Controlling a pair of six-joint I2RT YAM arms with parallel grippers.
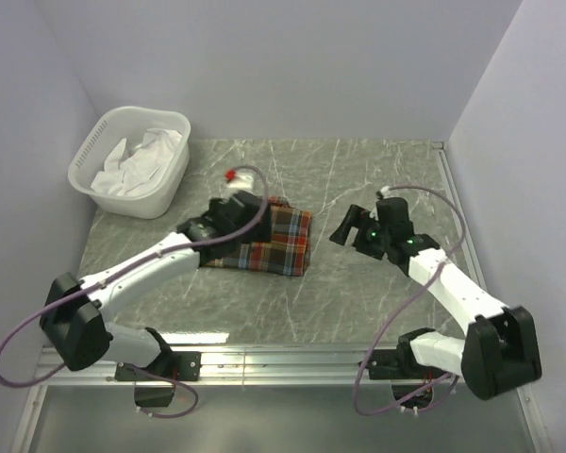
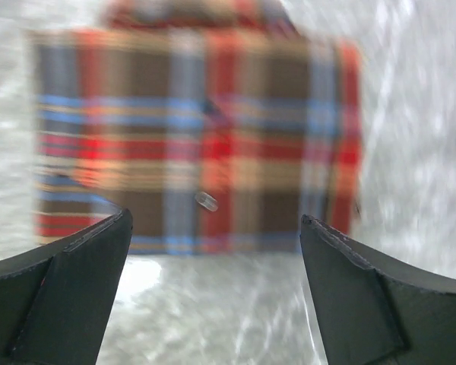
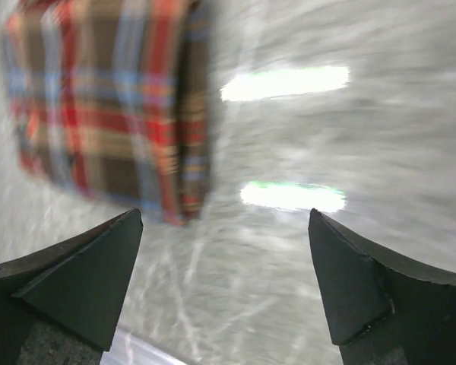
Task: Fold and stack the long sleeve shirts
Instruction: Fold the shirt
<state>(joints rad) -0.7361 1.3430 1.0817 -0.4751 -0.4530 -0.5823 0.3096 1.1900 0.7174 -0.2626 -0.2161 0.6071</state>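
The plaid shirt (image 1: 272,243) lay folded into a compact rectangle near the middle of the bench (image 1: 358,170), a little toward its left side, with its long edges running roughly parallel to the near edge. The left hand (image 1: 234,206) hung over the shirt's far left corner. In the top view it covered that part of the cloth, so contact there could not be told. The left wrist view was blurred, but it showed the left hand (image 2: 214,219) with its two dark fingers (image 2: 76,289) wide apart and nothing between them. Beyond them lay the shirt (image 2: 197,144) with a small pale button (image 2: 206,201) on its front. The right hand (image 1: 344,229) stood over bare bench just to the right of the shirt, apart from it. In its own blurred view the right hand (image 3: 225,213) was spread open and empty, with the shirt (image 3: 114,106) off to the upper left. A white basket (image 1: 87,177) sat in the far left corner of the bench, holding crumpled white cloth (image 1: 141,159).
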